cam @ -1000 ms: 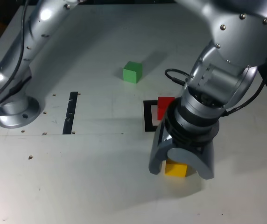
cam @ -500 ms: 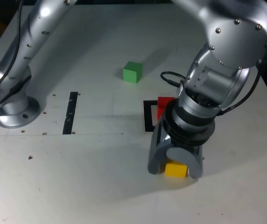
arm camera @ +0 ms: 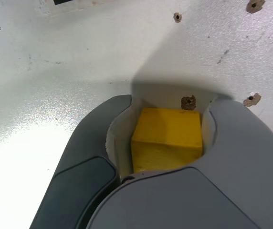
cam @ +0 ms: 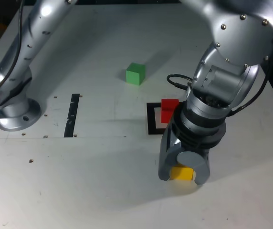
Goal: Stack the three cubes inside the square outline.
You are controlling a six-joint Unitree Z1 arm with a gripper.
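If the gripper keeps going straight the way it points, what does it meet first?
Probably the white tabletop, just past the yellow cube between its fingers; the remaining gap is unclear.

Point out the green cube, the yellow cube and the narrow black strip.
green cube (cam: 135, 77): exterior view, front face
yellow cube (arm camera: 167, 126): wrist view, upper face
narrow black strip (cam: 71, 116): exterior view, middle

- Lower right of the exterior frame: gripper (cam: 182, 181) fingers now drawn in close on both sides of the yellow cube (cam: 182, 173); a second ago they stand wider.
- Yellow cube sits slightly farther right in that frame than in both earlier views.
- Right of centre: more of the red cube (cam: 168, 110) shows beside the arm (cam: 207, 102).
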